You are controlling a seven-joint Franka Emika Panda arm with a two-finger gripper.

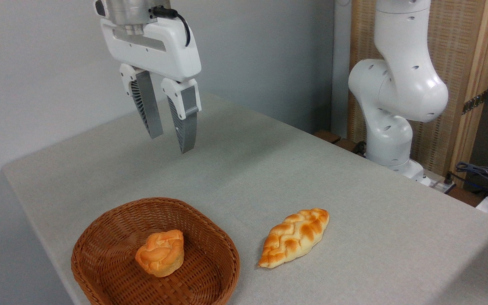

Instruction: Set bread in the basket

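1. There is one small round orange bun with a twisted knot-like top and a paler base (160,253); it lies inside the basket, a little to the back of the middle, and it leans slightly to one side
2. There is one shallow oval basket of reddish-brown woven wicker (100,237); it stands on the counter at the lower left, and its front edge is cut by the bottom of the picture
3. There is one longer, paler braided loaf in the shape of a leaf (294,237); it lies flat on the counter to the right of the basket, near it but not touching, with one pointed end toward the front and the other toward the back right
4. There is one counter covered with a light grey cloth (354,182); it carries the basket and the braided loaf, two things in all, and the bun is the only thing in the basket
5. There is one white gripper with two grey ribbed fingers (172,142); it hangs in the air well above the counter, behind the basket and apart from it. The two fingers are spread with a clear gap between them, and they hold nothing
6. There is one white robot arm (396,93); its base stands at the far right edge of the counter, in front of a wooden panel
7. Some dark cables (477,169) lie at the right edge, beside the counter
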